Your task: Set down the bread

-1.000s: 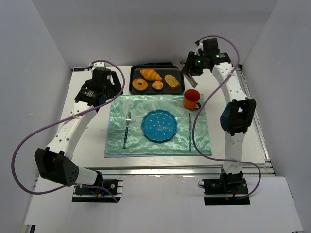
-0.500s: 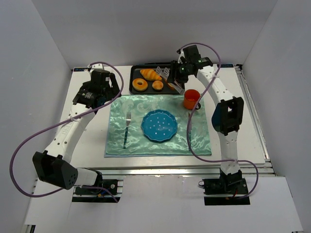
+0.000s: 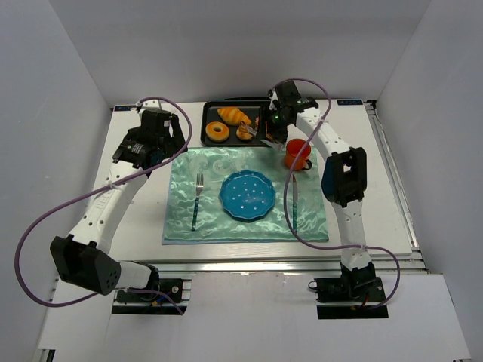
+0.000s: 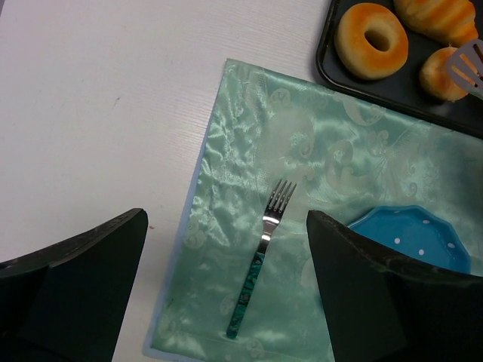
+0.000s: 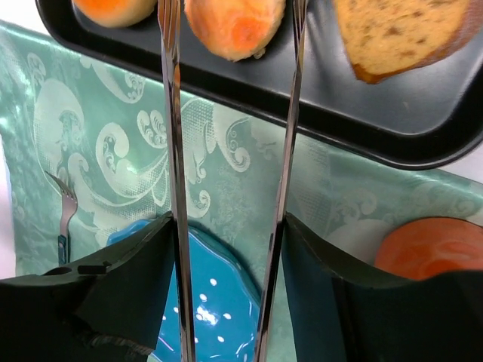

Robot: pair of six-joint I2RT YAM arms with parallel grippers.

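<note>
Right wrist view — right gripper (image 5: 230,235) clamped on metal tongs (image 5: 173,113), blades parted either side of round bun (image 5: 234,23) in tray (image 5: 392,130), left gripper (image 4: 226,253) spread wide — empty.

Tongs (image 5: 172,151) and bread slice (image 5: 400,30), over the tray (image 5: 423,113), cut by the upper edge; overhead, right pincer (image 3: 276,124) hides the slice.

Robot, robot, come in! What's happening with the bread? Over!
Left gripper open over placemat. Right gripper shut on tongs, tips astride round bun in tray. Plate bare, nothing between.
</note>
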